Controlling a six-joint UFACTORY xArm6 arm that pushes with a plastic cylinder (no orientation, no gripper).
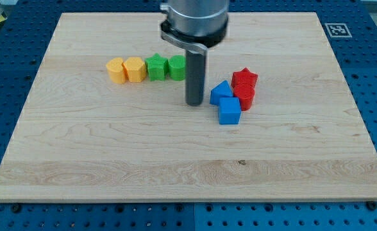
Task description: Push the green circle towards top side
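Near edge: bare wood of the bench (175, 173) runs along the view's bottom, with one small dark knot right of centre and no blocks on it.
Blue cube: blue cube (229, 111) is the block closest to the bench's bottom edge, just right of my tip.
Blue block behind it: a second blue block (220, 92), wedge-like, touches the cube on its top-left side.
Red pair: a red star (245, 78) and a red block (245, 96) of unclear shape sit against the blue ones on their right.
My tip: my tip (194, 103) rests on the bench just left of the blue pair and just below the green circle.
Fingers: none on this rod, so there is nothing to open, close or grip.
Green circle: green circle (176, 67) lies at the right end of a row in the upper middle of the bench, partly hidden by the rod.
Row: green star (155, 66), then a yellow hexagon-like block (134, 68) and a yellow block (116, 70), run toward the left edge, all touching.
Progress: the circle appears in line with its row, so I judge the push not yet begun; the tip seems nearly placed beneath it.
Left to do: the whole travel toward the top edge, which looks free of blocks.
Surface: pale, smooth wood grain.
Room: blue perforated base surrounds the bench; a printed marker (337, 29) sits at the top right corner.
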